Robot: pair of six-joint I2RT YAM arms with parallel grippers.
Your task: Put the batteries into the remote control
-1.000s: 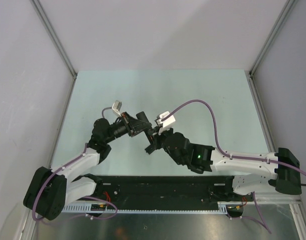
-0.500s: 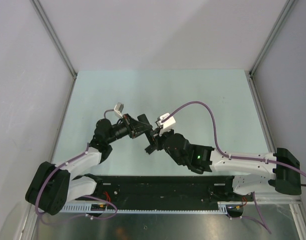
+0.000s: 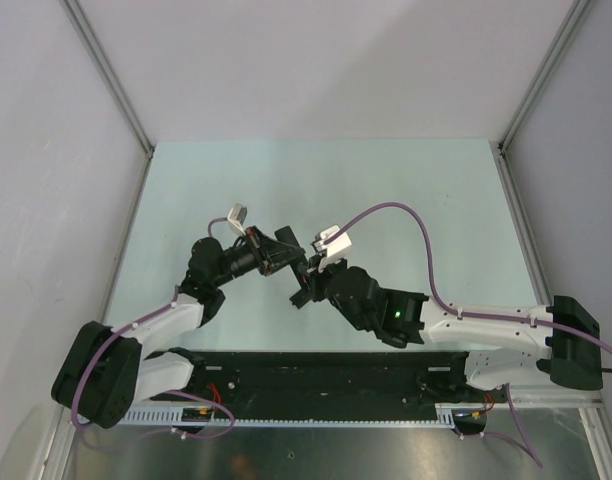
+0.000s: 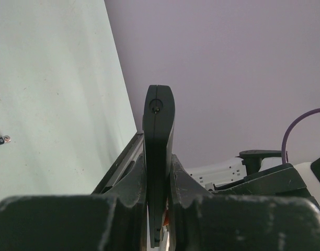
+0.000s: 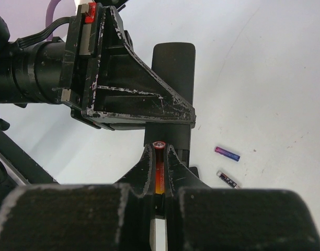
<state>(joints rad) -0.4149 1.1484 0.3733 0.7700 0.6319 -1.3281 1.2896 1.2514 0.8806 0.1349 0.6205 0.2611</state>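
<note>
My left gripper (image 4: 159, 157) is shut on the remote control (image 4: 159, 125), a slim black bar held edge-on between its fingers. In the right wrist view the remote control (image 5: 173, 68) stands just beyond my right gripper (image 5: 159, 149), which is shut on a red battery (image 5: 159, 167). The battery's tip almost touches the remote's lower part. A blue-purple battery (image 5: 227, 153) and a dark battery (image 5: 227, 179) lie loose on the table to the right. From above, the left gripper (image 3: 284, 250) and the right gripper (image 3: 307, 272) meet at mid-table.
A small black piece (image 5: 194, 171) lies on the table beside my right fingers. The pale green table (image 3: 406, 190) is enclosed by grey walls with metal rails (image 3: 111, 85). A purple cable (image 3: 406, 215) arcs over the right arm.
The left arm hardly moved, keeping the remote close to the right gripper. Both grippers have stayed shut on their loads.
</note>
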